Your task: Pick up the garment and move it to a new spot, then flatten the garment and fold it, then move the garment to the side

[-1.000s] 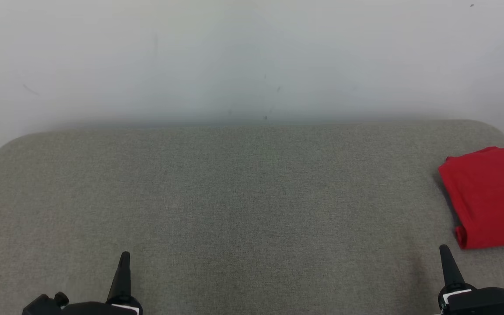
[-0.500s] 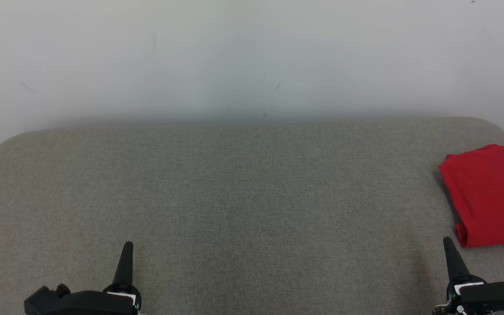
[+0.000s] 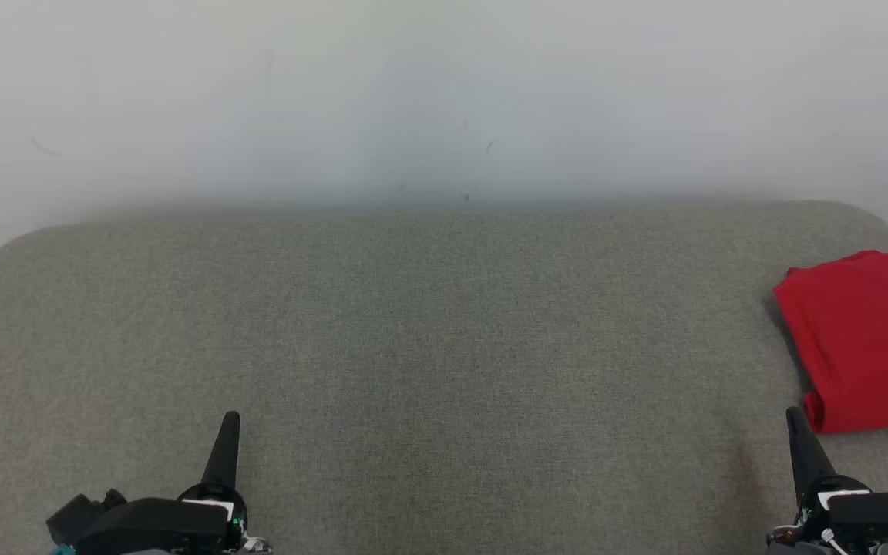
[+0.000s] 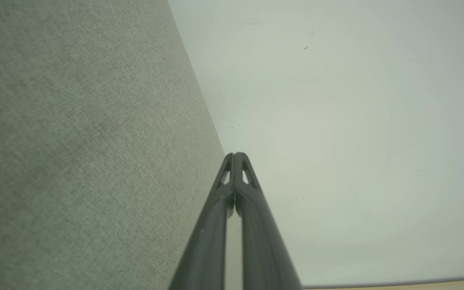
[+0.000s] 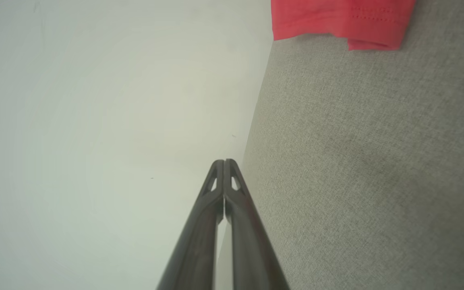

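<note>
Left tool [image 3: 230, 418] and right tool [image 3: 792, 412] clenched empty; folded red shirt [image 3: 860, 347] on the grey surface [image 3: 444, 324].
Each tool's two fingers were pressed together, gripping nothing. The right tool's tip stood just beside the shirt's near corner without touching it, and the left tool was well apart from the shirt. The picture's edge cut off the shirt, so its dark print was hard to make out.

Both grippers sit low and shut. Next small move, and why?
Probably just hold position: the shirt lies folded at the right side of the cushion, and the left gripper and right gripper are shut, empty and apart from it, so the job looks done.
</note>
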Motion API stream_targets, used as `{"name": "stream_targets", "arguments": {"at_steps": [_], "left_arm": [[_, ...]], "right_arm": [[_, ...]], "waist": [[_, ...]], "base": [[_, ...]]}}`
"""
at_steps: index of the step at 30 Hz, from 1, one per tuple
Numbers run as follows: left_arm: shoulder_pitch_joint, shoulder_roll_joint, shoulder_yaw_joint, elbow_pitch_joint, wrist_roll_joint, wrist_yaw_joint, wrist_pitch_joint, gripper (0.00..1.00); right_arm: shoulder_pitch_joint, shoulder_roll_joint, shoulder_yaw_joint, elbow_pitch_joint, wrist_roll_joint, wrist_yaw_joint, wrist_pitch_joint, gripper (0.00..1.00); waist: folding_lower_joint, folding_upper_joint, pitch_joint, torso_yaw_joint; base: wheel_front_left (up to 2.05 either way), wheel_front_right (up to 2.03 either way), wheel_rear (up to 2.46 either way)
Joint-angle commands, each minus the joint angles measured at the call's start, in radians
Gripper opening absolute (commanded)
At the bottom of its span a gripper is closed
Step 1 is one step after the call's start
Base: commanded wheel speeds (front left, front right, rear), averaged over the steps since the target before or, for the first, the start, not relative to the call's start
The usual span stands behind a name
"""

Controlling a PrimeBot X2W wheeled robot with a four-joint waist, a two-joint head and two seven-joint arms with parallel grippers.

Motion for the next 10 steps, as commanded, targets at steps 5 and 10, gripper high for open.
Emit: {"name": "stream_targets", "arguments": {"at_steps": [5, 10], "left_arm": [[-0.031, -0.004, 0.000, 0.004, -0.049, 0.001, 0.012, 0.00], [-0.043, -0.005, 0.000, 0.009, -0.085, 0.001, 0.020, 0.00]], "right_arm": [[-0.018, -0.002, -0.009, -0.007, 0.054, 0.001, 0.013, 0.00], [-0.024, -0.002, -0.014, -0.008, 0.091, 0.001, 0.022, 0.00]], "waist": [[-0.0001, -0.0001, 0.003, -0.001], [-0.0001, -0.0001, 0.006, -0.001]], "base": [[0.00, 0.00, 0.00], [0.00, 0.00, 0.00]]}}
